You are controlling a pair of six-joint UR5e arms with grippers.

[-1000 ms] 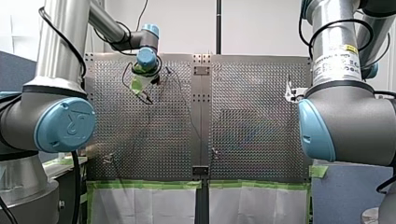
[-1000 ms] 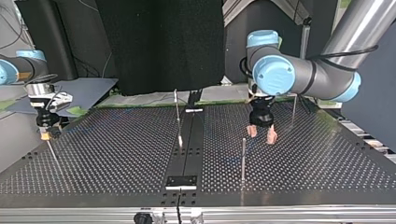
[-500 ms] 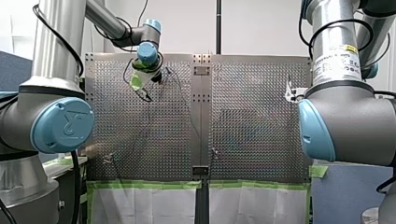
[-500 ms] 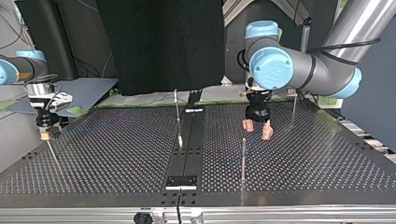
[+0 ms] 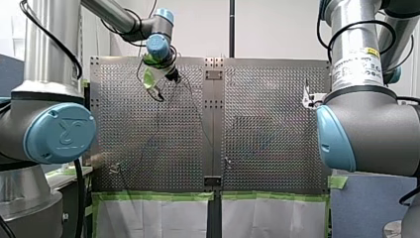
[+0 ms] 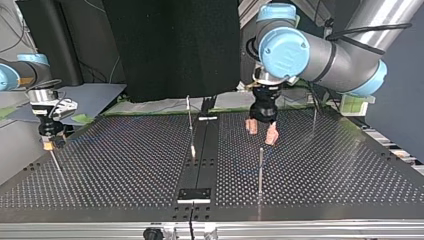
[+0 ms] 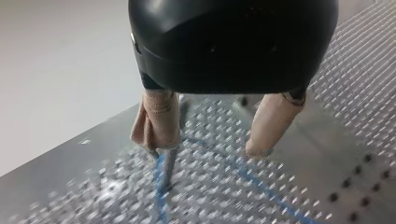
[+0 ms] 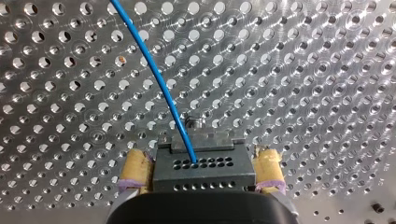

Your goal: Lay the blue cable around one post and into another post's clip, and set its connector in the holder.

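My left gripper (image 7: 208, 150) hangs open just above the plate, its beige pads (image 7: 156, 123) apart and empty. The blue cable (image 7: 261, 182) lies on the plate under it and passes a thin metal post (image 7: 169, 163) below one finger. In the top view this gripper (image 6: 261, 135) is behind a tall post (image 6: 260, 170). My right gripper (image 8: 201, 158) has its yellow pads (image 8: 135, 170) against the sides of the dark connector (image 8: 203, 172). The blue cable (image 8: 159, 79) leaves the connector and arcs away over the plate. In the top view that gripper (image 6: 48, 144) stays at the table's left edge.
More thin posts stand on the perforated table (image 6: 125, 165): one beside the centre strip (image 6: 190, 120) and one at the back right (image 6: 314, 117). A small black block (image 6: 195, 194) sits on the centre strip near the top view's front edge. Green tape lines the table's edge (image 5: 158, 196).
My left gripper has swung toward the top view's left and back, in the front view up and right toward the far edge. My right arm has not moved.
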